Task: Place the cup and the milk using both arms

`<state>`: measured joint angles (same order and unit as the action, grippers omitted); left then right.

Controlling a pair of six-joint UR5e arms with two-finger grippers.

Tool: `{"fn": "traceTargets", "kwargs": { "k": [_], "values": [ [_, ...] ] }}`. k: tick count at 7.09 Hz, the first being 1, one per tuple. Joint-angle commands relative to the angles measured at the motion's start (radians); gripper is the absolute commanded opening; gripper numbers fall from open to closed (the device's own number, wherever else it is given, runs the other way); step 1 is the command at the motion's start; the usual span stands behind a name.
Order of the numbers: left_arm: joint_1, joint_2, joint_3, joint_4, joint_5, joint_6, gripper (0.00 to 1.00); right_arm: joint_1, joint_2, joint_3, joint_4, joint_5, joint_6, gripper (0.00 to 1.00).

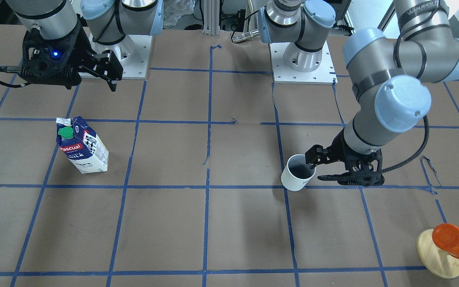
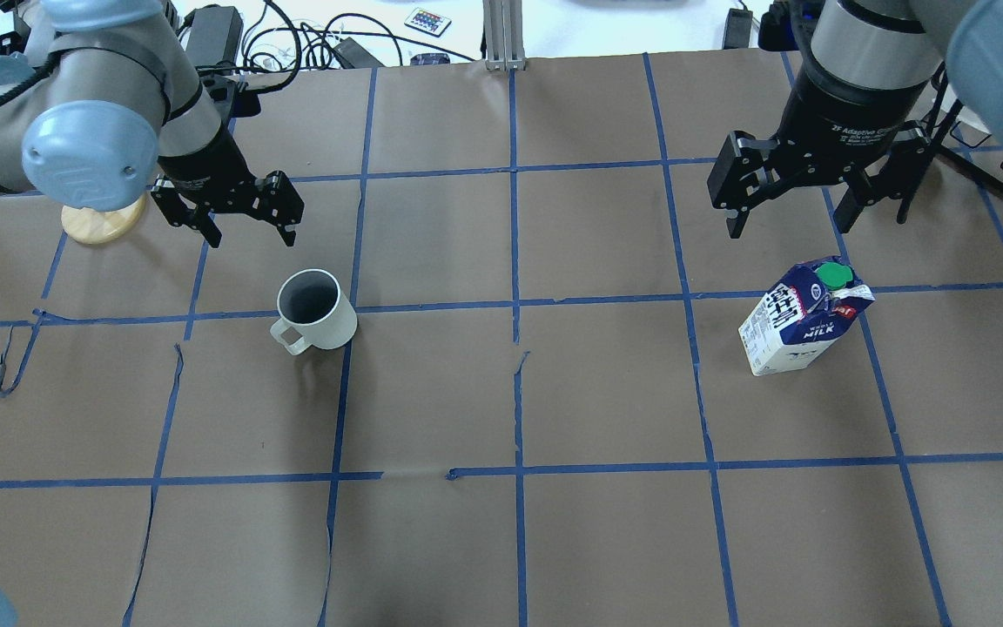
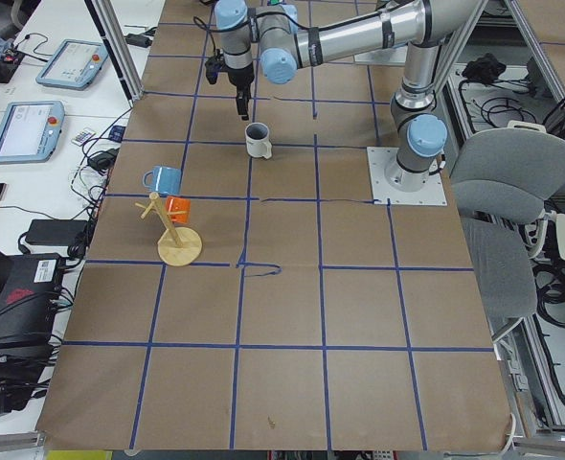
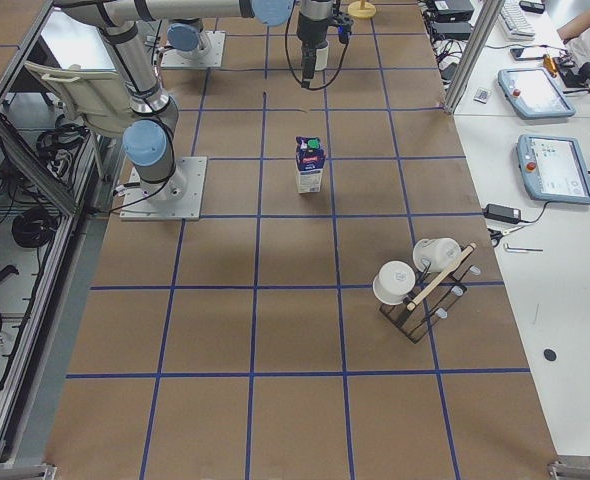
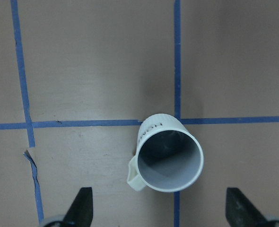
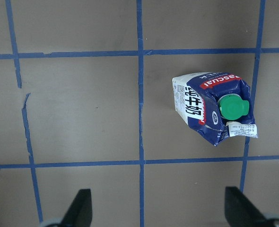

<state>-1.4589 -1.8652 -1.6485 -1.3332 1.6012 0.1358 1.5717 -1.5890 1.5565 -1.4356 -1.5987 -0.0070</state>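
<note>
The cup (image 2: pixel 314 309), a white smooth mug with a dark inside, stands upright on the brown table, its handle towards the robot. It also shows in the front view (image 1: pixel 297 174) and the left wrist view (image 5: pixel 170 158). My left gripper (image 2: pixel 252 237) is open and empty, hovering just beyond and above the cup. The milk (image 2: pixel 802 326), a blue and white carton with a green cap, stands upright on the table's right half and shows in the right wrist view (image 6: pixel 210 109). My right gripper (image 2: pixel 789 225) is open and empty, above and beyond the milk.
A round wooden stand (image 1: pixel 438 255) with an orange cup (image 1: pixel 452 239) stands near the table's far left corner, close behind my left arm. A blue mug (image 3: pixel 163 178) hangs on it. A rack with white cups (image 4: pixel 415 285) stands far right. Blue tape lines cross the table.
</note>
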Motion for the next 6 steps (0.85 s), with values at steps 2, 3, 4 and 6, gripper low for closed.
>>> {"fn": "traceTargets", "kwargs": {
  "k": [2, 3, 4, 6],
  "values": [
    [0.005, -0.065, -0.132, 0.174, 0.005, 0.079, 0.94, -0.06, 0.008, 0.014, -0.045, 0.0, -0.234, 1.0],
    [0.005, -0.068, -0.143, 0.184, 0.006, 0.105, 0.61, -0.114, 0.012, 0.014, -0.045, 0.008, -0.261, 1.0],
    [0.005, -0.069, -0.136, 0.183, 0.011, 0.102, 0.03, -0.175, 0.036, 0.039, -0.052, 0.005, -0.271, 1.0],
    [0.003, -0.057, -0.136, 0.174, 0.013, 0.1, 0.0, -0.214, 0.049, 0.156, -0.216, -0.004, -0.268, 1.0]
  ]
}}
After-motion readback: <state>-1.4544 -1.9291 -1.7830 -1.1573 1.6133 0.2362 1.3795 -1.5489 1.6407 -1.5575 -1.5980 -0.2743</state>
